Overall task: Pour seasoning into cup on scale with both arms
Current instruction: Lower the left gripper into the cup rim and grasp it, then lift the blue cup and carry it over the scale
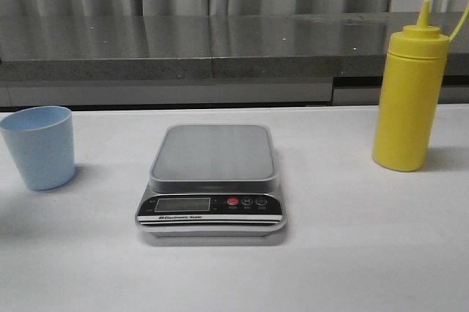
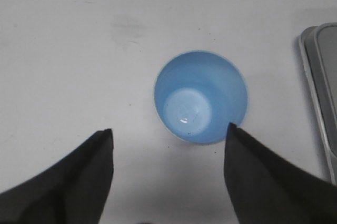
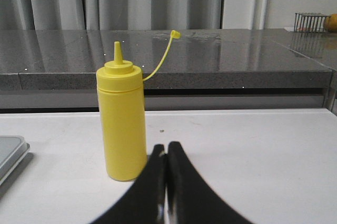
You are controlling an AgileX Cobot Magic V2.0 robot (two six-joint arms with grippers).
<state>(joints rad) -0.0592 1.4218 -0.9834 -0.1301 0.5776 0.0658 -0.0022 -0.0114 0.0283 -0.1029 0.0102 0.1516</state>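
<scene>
Near the table's [image 1: 352, 268] left edge stands the tapered, smooth blue cup [image 1: 38, 146], under the left gripper's [image 2: 168, 150] spread fingers. Centred, the flat silver scale [image 1: 212, 178]. Toward the right edge, the tall yellow bottle [image 1: 409, 99], before the right gripper [image 3: 167, 153], fingers pressed together, empty.

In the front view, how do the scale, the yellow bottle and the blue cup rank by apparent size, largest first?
1. Scale, widest footprint.
2. Yellow bottle, the tallest.
3. Blue cup, smallest.
The scale sits nearer the camera, so its lead is partly perspective.
</scene>
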